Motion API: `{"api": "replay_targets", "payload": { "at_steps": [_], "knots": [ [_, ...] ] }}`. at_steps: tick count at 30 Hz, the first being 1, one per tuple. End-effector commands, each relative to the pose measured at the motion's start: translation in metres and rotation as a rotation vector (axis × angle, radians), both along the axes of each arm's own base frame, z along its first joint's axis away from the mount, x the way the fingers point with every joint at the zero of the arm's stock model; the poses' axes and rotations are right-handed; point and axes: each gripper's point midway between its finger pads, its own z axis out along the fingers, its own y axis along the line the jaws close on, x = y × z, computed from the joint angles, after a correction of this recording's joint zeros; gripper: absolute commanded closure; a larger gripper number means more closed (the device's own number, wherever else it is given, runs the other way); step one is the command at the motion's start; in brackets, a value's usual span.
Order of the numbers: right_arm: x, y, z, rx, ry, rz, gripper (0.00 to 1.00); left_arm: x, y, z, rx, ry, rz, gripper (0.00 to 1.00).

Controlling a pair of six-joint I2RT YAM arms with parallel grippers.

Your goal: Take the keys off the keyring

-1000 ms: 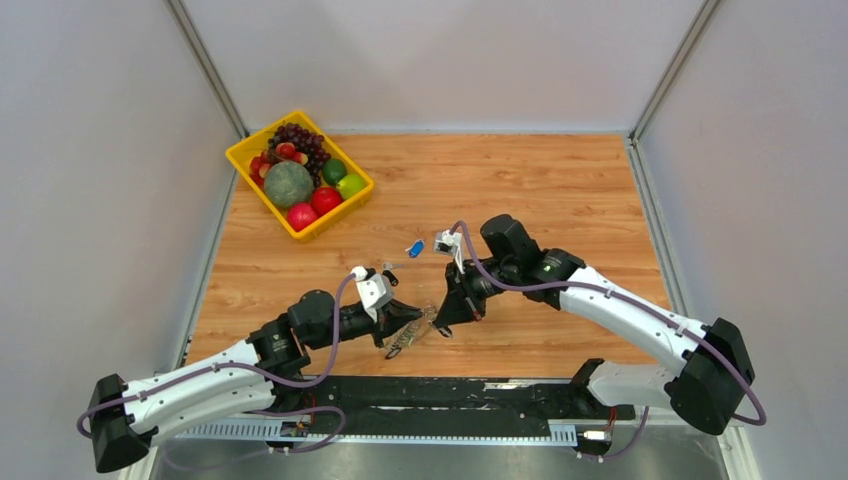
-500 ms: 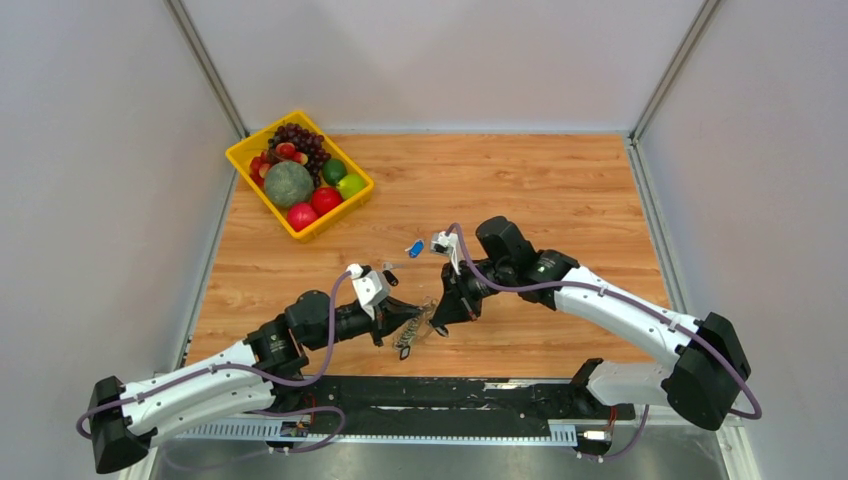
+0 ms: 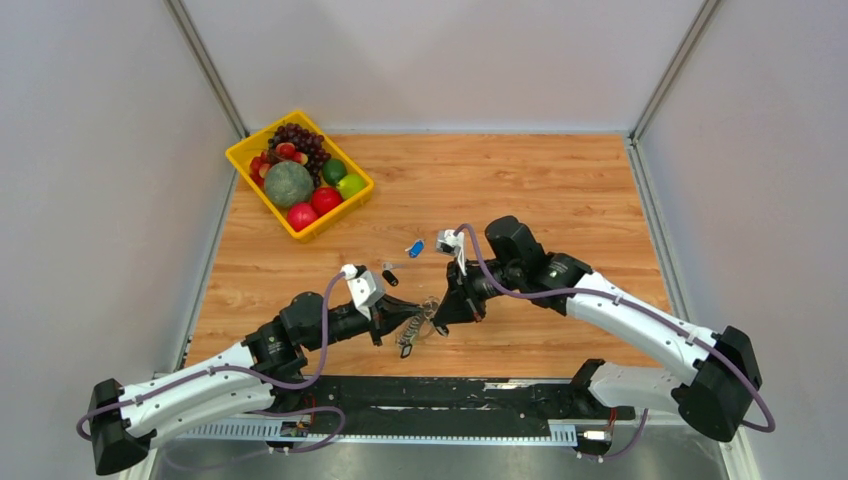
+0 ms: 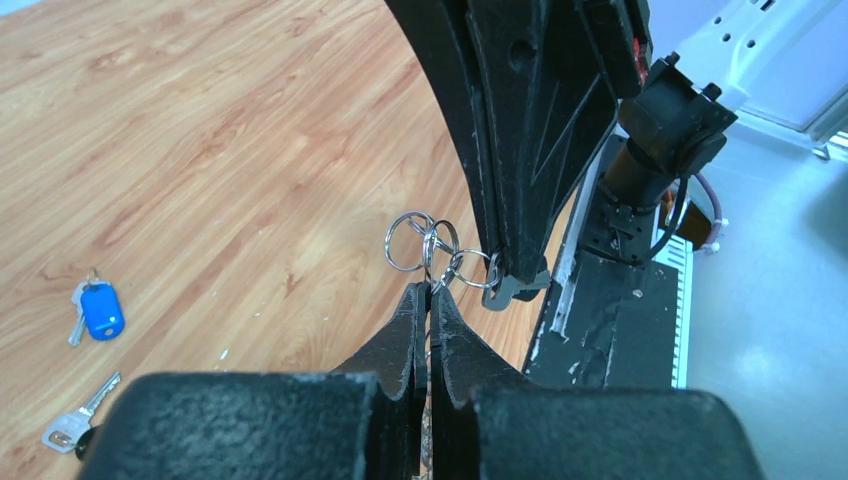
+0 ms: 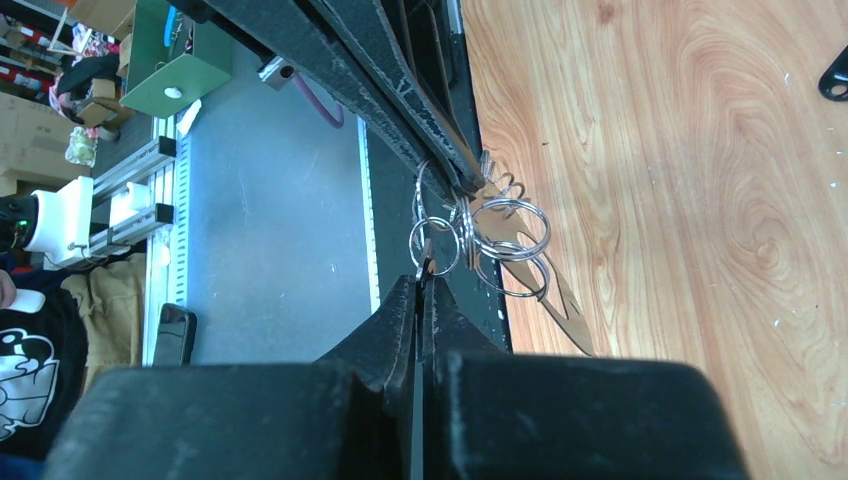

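My left gripper (image 4: 430, 292) and right gripper (image 5: 420, 285) are both closed tight on the keyring (image 4: 437, 243); the keys (image 3: 407, 340) bunch just on their near side.

From above, you can't split ring from key: the keys (image 3: 408, 338) are a tiny grey tangle between the arms. On your left wrist view, the left gripper (image 4: 430, 292) covers the very spot where it pinches the keyring (image 4: 407, 241), and its dark body hides whatever hangs below. Right wrist view: a small black object (image 5: 836, 78) is cut by the edge.
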Motion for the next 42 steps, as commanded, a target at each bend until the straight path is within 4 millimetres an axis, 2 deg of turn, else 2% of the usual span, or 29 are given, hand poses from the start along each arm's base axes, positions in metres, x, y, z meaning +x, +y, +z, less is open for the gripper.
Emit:
{"api": "replay_targets", "payload": {
  "at_steps": [1, 9, 13, 16, 21, 42],
  "knots": [
    [-0.019, -0.008, 0.013, 0.027, 0.016, 0.043, 1.0, 0.01, 0.0, 0.029, -0.065, -0.083, 0.034, 1.0],
    [-0.018, -0.007, 0.027, 0.057, -0.013, 0.047, 1.0, 0.002, -0.019, 0.005, 0.069, -0.018, -0.074, 1.0],
    [-0.026, -0.005, 0.024, 0.058, 0.019, 0.087, 1.0, 0.014, -0.02, 0.002, 0.079, 0.048, 0.006, 1.0],
    [-0.032, -0.005, 0.015, 0.035, 0.041, 0.101, 1.0, 0.027, -0.015, 0.007, 0.051, 0.081, 0.099, 1.0],
    [-0.038, -0.004, 0.0, 0.002, 0.068, 0.102, 1.0, 0.037, -0.007, 0.015, 0.012, 0.088, 0.179, 1.0],
    [-0.049, 0.004, -0.034, -0.029, 0.158, 0.093, 1.0, 0.04, 0.014, 0.044, -0.168, 0.045, 0.252, 1.0]
  ]
}}
